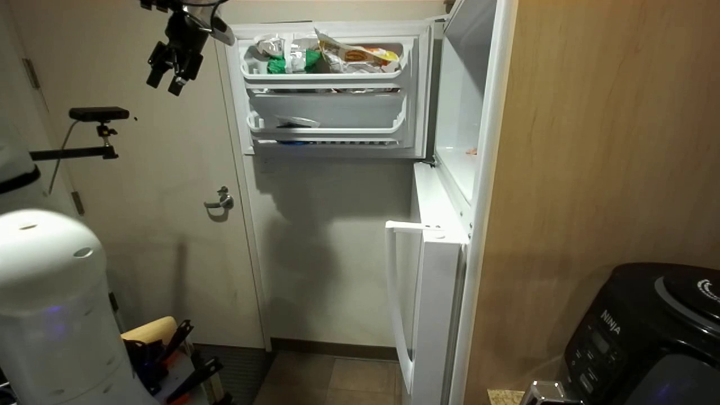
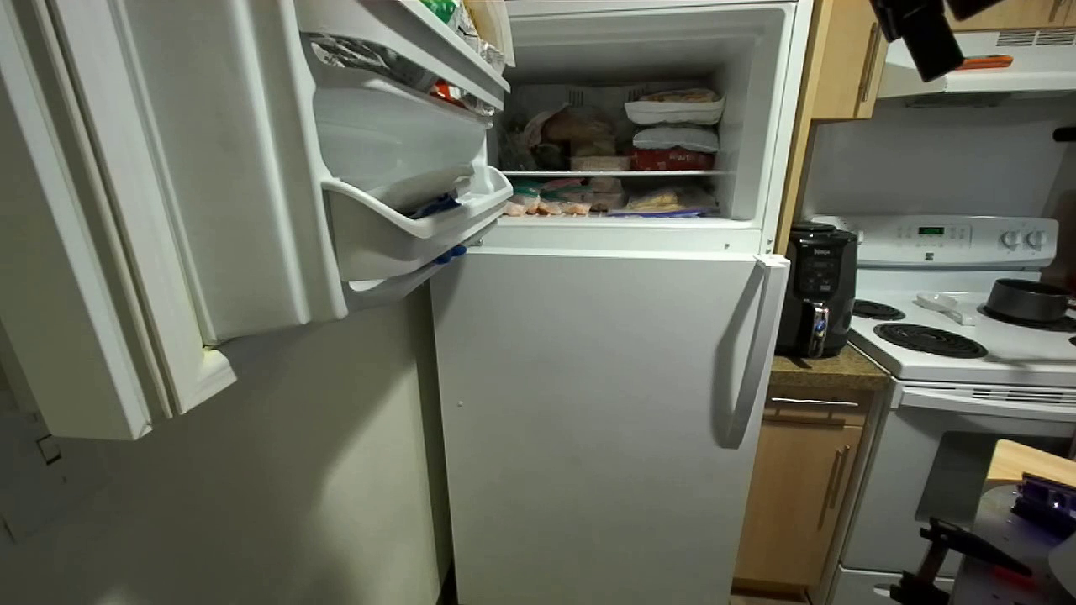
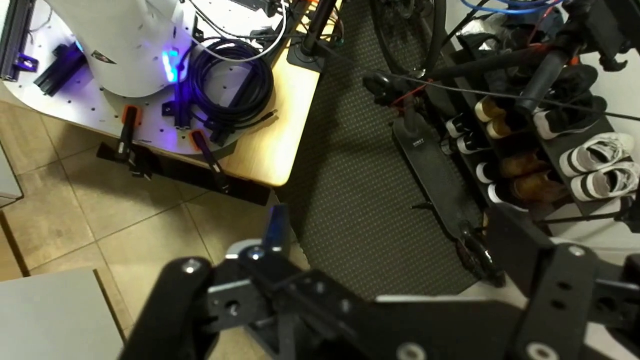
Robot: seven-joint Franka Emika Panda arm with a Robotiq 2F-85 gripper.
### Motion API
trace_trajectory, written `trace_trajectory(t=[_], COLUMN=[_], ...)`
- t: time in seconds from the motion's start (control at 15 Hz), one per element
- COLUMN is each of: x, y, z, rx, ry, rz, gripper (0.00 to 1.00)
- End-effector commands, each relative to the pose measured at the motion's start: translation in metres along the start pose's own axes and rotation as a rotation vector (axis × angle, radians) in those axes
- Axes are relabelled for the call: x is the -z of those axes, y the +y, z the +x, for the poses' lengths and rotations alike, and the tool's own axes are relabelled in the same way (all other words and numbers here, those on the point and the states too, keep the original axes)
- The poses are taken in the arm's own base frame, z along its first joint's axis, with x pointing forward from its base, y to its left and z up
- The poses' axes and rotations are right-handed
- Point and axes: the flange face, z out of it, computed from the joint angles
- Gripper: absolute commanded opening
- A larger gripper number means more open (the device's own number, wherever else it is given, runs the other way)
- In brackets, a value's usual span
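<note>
My gripper [image 1: 163,87] is high up at the left of the open freezer door [image 1: 422,95] in an exterior view. It points down, apart from everything. In the wrist view the gripper [image 3: 389,212] has its fingers wide apart with nothing between them. Only part of it shows at the top right of an exterior view. The freezer door's upper shelf holds food bags [image 1: 360,59]; its lower shelf holds a flat package [image 1: 298,122]. Inside the freezer compartment [image 2: 656,50] lie a white tray [image 2: 672,112], a red package [image 2: 672,160] and bagged food [image 2: 668,199].
The lower fridge door [image 2: 588,378] is shut, with a protruding handle [image 2: 748,361]. A black air fryer [image 2: 817,277] stands beside the fridge, then a stove [image 2: 925,294] with a pot [image 2: 1030,300]. The robot's base table [image 3: 150,120], a scooter [image 3: 435,170] and shoes [image 3: 600,155] show in the wrist view.
</note>
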Motion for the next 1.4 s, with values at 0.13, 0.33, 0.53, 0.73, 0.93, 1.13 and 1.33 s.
trace_trajectory(t=[0.13,0.33,0.53,0.73,0.93,1.13,1.33], x=[0.026,0.042,0.053,0.061,0.065,0.066,0.068], y=[0.034,0.047,0.053,0.055,0.053,0.047,0.042], z=[-0.001,0.001,0.004,0.004,0.004,-0.001,-0.005], rx=[-0.141,-0.214,-0.266,-0.281,-0.262,-0.227,-0.214], ry=[0.092,0.149,0.203,0.249,0.257,0.240,0.248], rz=[0.046,0.073,0.074,0.048,0.058,0.070,0.073], gripper=[1.00,1.00,1.00,1.00,1.00,1.00,1.00])
